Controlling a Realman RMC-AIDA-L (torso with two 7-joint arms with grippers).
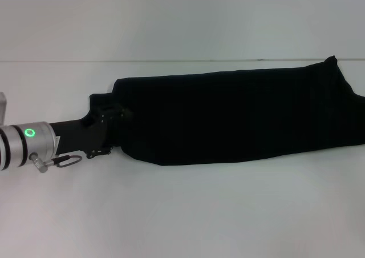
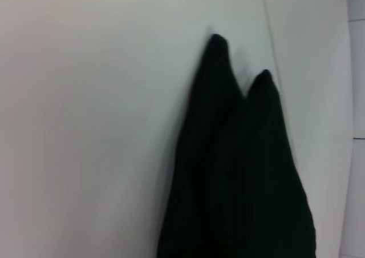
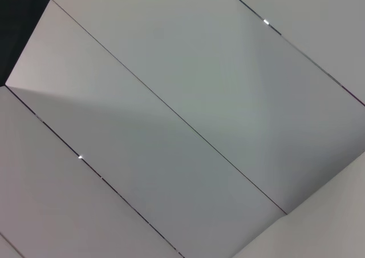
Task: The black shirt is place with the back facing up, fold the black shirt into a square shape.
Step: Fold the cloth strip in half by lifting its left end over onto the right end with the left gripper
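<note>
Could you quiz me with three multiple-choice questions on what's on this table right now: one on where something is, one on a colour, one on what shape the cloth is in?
1. Where does the left tool meet the large plain black cloth shirt?
A. At the shirt's end on the robot's left
B. At its middle
C. At its end on the robot's right

2. What colour is the glowing ring on the left arm's silver wrist cuff?
A. Red
B. Green
C. Blue

3. What shape is the shirt in?
A. Spread out flat with both sleeves showing
B. Rolled into a ball
C. Folded into a long narrow band

Answers: 1 A, the arm's black end reaches the shirt's left edge in the head view. 2 B, the ring shines green. 3 C, it lies as a long strip across the white table.
</note>
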